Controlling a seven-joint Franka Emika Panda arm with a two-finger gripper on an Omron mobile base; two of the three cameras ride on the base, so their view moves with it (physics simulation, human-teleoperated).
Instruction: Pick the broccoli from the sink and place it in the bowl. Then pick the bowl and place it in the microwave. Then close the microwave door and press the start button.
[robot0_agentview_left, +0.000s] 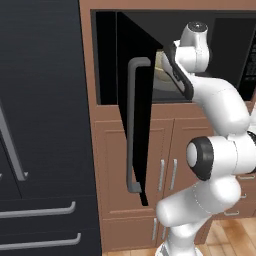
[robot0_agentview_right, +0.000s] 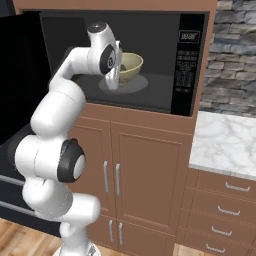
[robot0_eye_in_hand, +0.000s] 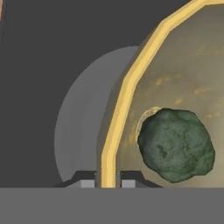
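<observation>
Inside the microwave (robot0_agentview_right: 165, 30) my gripper (robot0_eye_in_hand: 108, 180) pinches the bowl (robot0_eye_in_hand: 183, 65) rim; pulling out before fully opening could drag it, spilling the broccoli (robot0_eye_in_hand: 176, 144).

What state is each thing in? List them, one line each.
microwave door: swung wide open.
microwave: open, bowl inside on the grey turntable.
bowl: upright, rim between the fingertips.
broccoli: lying inside the bowl.
gripper: fingers on either side of the bowl's rim, inside the microwave.
</observation>
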